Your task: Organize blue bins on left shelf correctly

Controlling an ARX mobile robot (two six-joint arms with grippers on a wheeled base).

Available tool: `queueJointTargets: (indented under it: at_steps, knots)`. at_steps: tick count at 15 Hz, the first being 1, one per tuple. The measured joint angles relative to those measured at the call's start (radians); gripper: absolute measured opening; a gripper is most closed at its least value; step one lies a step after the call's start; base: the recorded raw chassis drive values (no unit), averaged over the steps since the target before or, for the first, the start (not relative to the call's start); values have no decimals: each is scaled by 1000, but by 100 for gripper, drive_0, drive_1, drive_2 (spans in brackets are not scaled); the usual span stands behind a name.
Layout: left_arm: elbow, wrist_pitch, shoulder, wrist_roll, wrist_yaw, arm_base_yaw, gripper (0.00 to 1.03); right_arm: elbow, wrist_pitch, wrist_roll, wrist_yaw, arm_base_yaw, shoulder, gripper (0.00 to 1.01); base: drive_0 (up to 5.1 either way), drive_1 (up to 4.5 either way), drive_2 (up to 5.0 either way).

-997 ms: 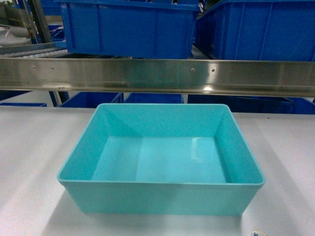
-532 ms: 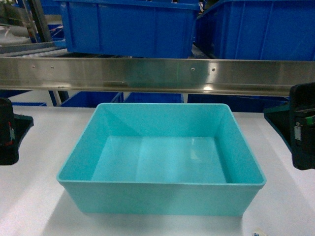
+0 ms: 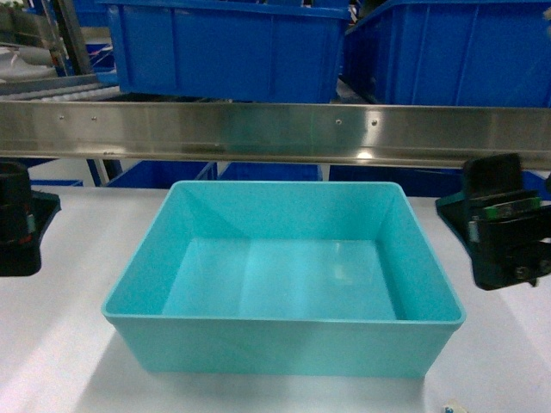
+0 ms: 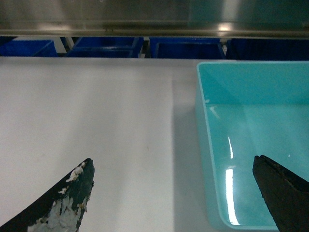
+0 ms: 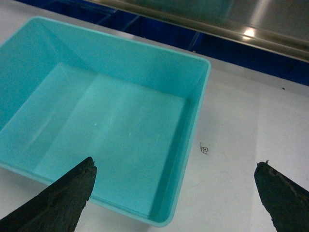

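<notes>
Head view: turquoise tub (image 3: 282, 280) squarely on the white tabletop (image 3: 60, 344), empty, just in front of the stainless-steel rail (image 3: 275, 131) of the shelf; royal-blue ribbed crates (image 3: 228, 47) above and behind. Left gripper (image 3: 17, 231) off the tub's left wall, right gripper (image 3: 504, 232) off its right wall, neither touching. Jaw spacing not readable from here.

Left wrist view: left gripper (image 4: 174, 193) spread wide, one finger (image 4: 72, 198) over bare tabletop, the other over the tub's inside, the left wall (image 4: 205, 159) between them. Worn, flaking pad on the outer finger. Likely risk: poor friction on smooth tapered plastic, with the thin rim sliding out under load.

Right wrist view: right gripper (image 5: 174, 193) likewise wide apart, straddling the tub's right wall (image 5: 186, 145), nothing clamped. Small printed marker (image 5: 204, 149) on the tabletop just beside the tub. Possible trouble from here: uneven closing by the two arms, twisting or tipping the tub; a descent slightly off line, pushing the wall and skidding the tub; and, on lifting, the far rim catching under the steel rail so near behind it.
</notes>
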Motion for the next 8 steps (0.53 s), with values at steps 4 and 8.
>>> queueJointTargets:
  at_steps: [4,8]
  knots:
    - [88,14,195,-37,4,-34,98,137,10,-56,18,11,191,98,0,0,0]
    - [154,44,350,-53,-23,-57,98,223,-45,-76,19,19,337,98,0,0,0]
